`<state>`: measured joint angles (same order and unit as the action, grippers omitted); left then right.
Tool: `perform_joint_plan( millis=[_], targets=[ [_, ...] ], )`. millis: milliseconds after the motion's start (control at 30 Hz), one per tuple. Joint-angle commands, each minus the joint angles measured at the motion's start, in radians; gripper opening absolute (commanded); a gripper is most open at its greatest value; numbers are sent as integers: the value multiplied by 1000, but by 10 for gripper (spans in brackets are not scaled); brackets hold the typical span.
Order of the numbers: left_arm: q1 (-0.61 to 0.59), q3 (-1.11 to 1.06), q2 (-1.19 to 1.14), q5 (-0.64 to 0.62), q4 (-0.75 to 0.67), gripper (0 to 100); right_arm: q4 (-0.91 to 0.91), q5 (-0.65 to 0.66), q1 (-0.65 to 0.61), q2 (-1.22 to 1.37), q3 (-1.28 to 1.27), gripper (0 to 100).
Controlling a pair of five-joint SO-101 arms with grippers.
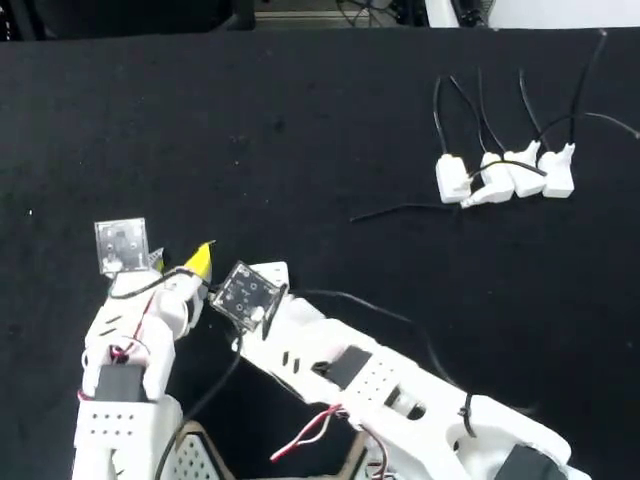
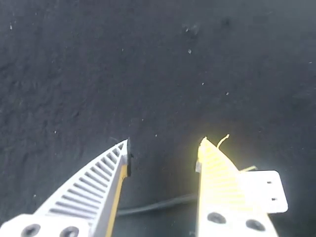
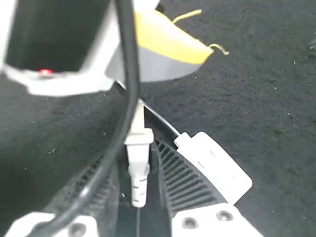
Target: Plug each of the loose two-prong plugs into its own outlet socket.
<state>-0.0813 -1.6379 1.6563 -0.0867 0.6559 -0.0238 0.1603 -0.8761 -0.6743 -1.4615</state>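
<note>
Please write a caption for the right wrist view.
Right gripper holding a white plug, with a white socket lying beside it.

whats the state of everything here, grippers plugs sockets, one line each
left gripper: open, empty
right gripper: shut on the plug
plug: held between the right gripper's fingers, not plugged in
socket block: lying on the table beside the right gripper, not joined to the plug
white cluster: several corded pieces lying together; joined or not, cannot tell

plug (image 3: 138, 148): prongs seemingly part-hidden by cable (image 3: 129, 74) | sockets (image 1: 453, 178): too small
</note>
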Motion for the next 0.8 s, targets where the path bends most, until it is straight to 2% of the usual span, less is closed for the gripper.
perform_joint_plan(
  millis=[0,100,200,600,767],
  targets=[
    [31,7,97,-5,58,224,26,-11,-15,-35,8,11],
    [96,-18,164,38,114,224,23,-11,-14,-41,10,11],
    [124,-36,166,114,107,223,21,-9,-12,-41,10,11],
    [114,-56,163,123,92,223,17,-5,-11,-70,-1,11],
    [114,-56,163,123,92,223,-120,-5,-11,-248,-15,11]
  ],
)
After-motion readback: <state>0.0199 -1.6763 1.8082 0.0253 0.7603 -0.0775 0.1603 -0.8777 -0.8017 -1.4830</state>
